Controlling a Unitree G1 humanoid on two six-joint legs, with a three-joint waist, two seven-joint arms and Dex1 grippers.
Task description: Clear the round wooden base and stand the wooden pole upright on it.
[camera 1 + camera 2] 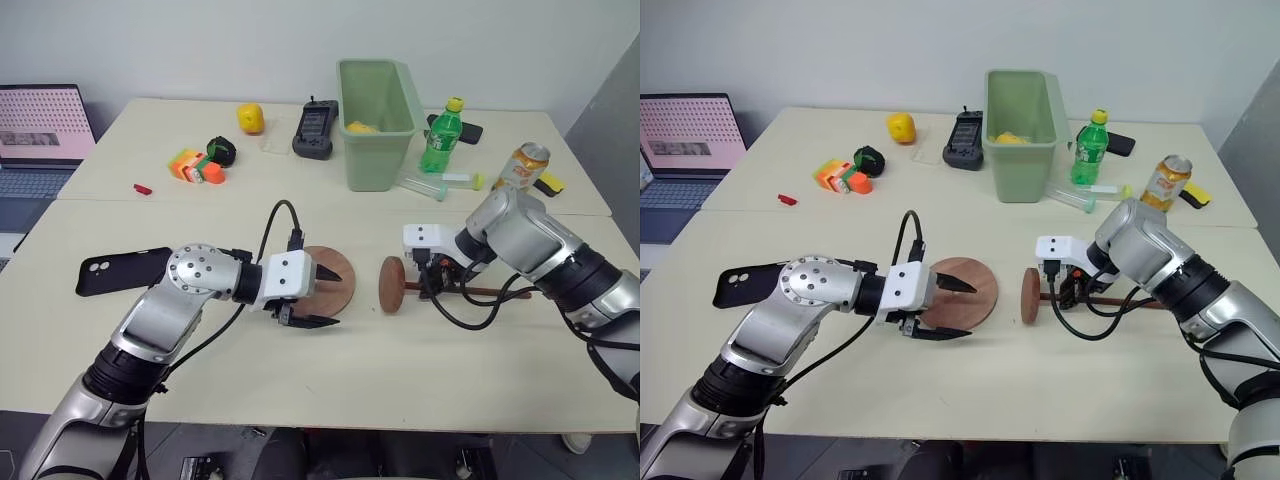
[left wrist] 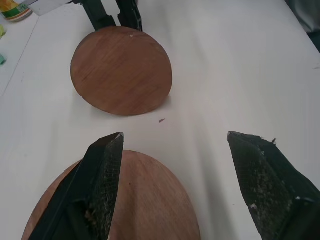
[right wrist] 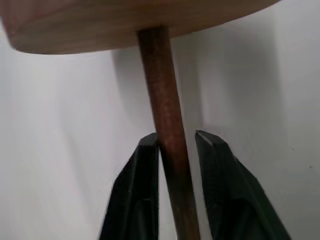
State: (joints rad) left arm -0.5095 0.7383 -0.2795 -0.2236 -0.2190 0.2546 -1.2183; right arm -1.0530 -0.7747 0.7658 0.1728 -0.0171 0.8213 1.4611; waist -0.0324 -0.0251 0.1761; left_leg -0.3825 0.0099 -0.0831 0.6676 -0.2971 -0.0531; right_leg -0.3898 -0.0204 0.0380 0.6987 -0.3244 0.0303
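The wooden pole [image 1: 470,291] is lying flat on the table [image 1: 400,380], right of centre, with its thick end disc standing on edge and facing left toward the round wooden base [image 1: 340,280]. The base is lying flat near the table's middle, just left of that disc but apart from it; its top is showing bare.

The right gripper [image 1: 432,283] is pointing steeply down and closing on the rod close behind the end disc; in the right wrist view the rod is between the black fingers [image 3: 140,190], a small gap still showing on its right, jaws narrow around it. The left gripper [image 1: 312,296] is hovering at the base's near-left edge, jaws wide, holding nothing; one finger is hanging over the disc, the other over bare table.

Handling judgement: the pole is looking stiff, light and smooth-finished, so a thin round rod is likely rolling or pivoting in a two-finger pinch. The disc end is carrying most of the weight, so a hold near it, as is now being taken, is keeping swing small when tipping upright. The base is thin and light, likely sliding if nudged.
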